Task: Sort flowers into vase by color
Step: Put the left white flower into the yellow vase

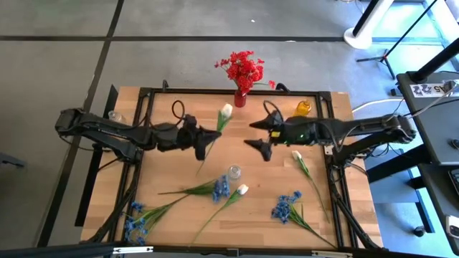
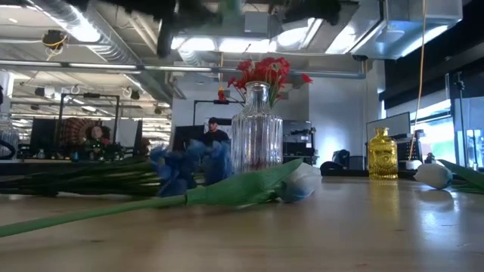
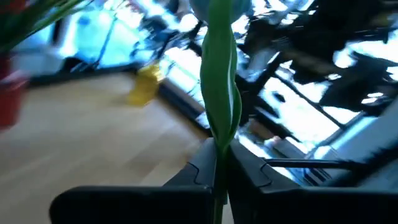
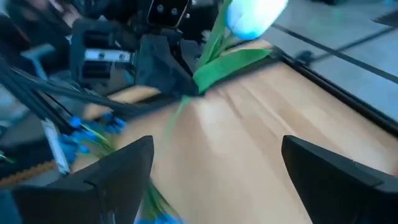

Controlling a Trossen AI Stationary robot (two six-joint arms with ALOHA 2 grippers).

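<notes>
My left gripper is above the table's middle, shut on a white tulip whose bud points toward the far edge. My right gripper hovers just to the right of it, open, with its fingers facing the tulip and touching nothing. Red flowers stand in a red vase at the far edge. A clear glass vase stands mid-table, and a yellow vase stands far right. Two more white tulips and blue clusters lie flat on the table. My left gripper pinches the white tulip's green stem between its two fingers, just below the long leaf. The fingers come level from the table's left and lie across the stem. The flower is lifted clear, with its bud toward the far edge and its stem end trailing toward the near edge.
A small clear object sits at the far left corner. A black frame runs round the table top. In the low view a white tulip and blue flowers lie in front of the glass vase.
</notes>
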